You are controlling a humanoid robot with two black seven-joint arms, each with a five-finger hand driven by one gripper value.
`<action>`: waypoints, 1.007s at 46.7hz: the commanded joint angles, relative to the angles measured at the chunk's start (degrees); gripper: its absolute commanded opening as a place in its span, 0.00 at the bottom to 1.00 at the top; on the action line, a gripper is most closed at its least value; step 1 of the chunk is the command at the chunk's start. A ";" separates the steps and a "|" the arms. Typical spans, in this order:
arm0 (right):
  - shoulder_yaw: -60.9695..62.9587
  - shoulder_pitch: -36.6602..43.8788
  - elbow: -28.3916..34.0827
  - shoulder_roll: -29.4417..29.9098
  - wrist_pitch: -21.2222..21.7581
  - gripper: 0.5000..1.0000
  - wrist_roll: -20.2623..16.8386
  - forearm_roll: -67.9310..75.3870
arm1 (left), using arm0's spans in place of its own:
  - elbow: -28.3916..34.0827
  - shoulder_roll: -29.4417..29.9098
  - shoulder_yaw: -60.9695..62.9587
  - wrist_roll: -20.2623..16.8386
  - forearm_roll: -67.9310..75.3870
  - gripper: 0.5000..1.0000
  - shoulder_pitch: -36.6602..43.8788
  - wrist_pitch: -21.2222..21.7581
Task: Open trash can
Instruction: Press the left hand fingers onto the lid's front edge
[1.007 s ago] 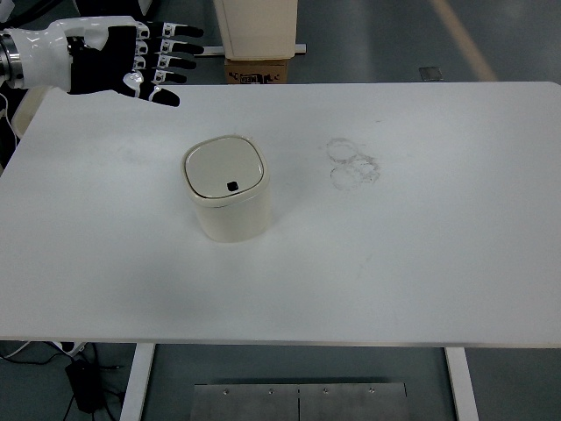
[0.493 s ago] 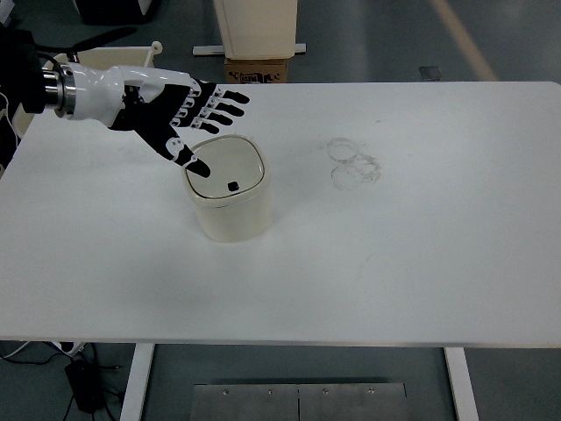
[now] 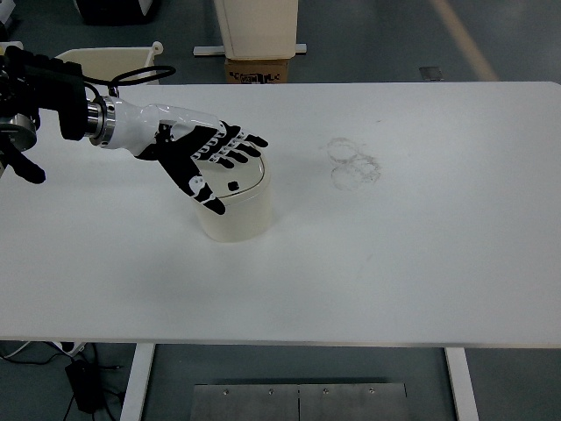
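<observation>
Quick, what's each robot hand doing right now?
Left hand: open, fingers spread flat over the trash can lid, holding nothing.
Right hand: not in view.

Left hand [image 3: 203,158] has advanced from the table's far-left corner to directly over the trash can [image 3: 235,210] lid, fingers spread flat.

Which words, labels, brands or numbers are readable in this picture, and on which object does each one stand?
No text can be read with certainty.
Cardboard box beyond the table: dark print along its top edge, too small and blurred to read.
Trash can: no text visible; only a small dark mark on its lid, under the left hand.
Table: faint ring-shaped marks, not letters.
</observation>
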 commanded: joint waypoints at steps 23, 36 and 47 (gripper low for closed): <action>0.00 0.00 0.00 0.00 0.01 0.99 0.00 0.00 | -0.44 -1.06 1.06 0.00 0.95 1.00 1.42 0.17; 0.00 0.00 0.00 0.00 0.01 0.99 0.00 0.00 | -0.44 -1.15 1.14 0.00 1.04 1.00 1.59 0.26; 0.00 0.00 0.00 0.00 0.01 0.99 0.00 0.00 | -0.44 -1.15 1.14 0.00 1.04 1.00 2.82 1.05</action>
